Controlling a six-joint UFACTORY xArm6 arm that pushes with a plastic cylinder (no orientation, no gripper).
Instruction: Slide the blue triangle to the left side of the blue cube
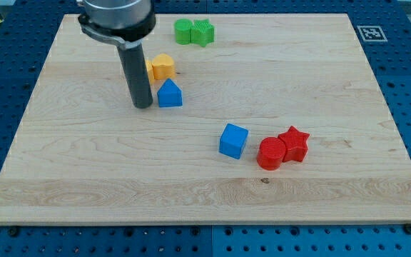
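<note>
Here my tip [143,106], a bare dark rod with no jaws and holding nothing, sits just left of the small blue plastic triangle block [170,94], which lies up-left of the blue cube [233,140] on the wooden desk [320,86], so an off-centre shove could spin it toward the yellow blocks [161,67] above.

The tabletop [191,178] is pale wood with visible grain and a smooth, matt finish. The blue triangle [170,93], blue cube [233,140], red star [294,143] and red cylinder [270,153] look like smooth plastic. The dark rod above my tip [143,106] has a slight metallic sheen.
</note>
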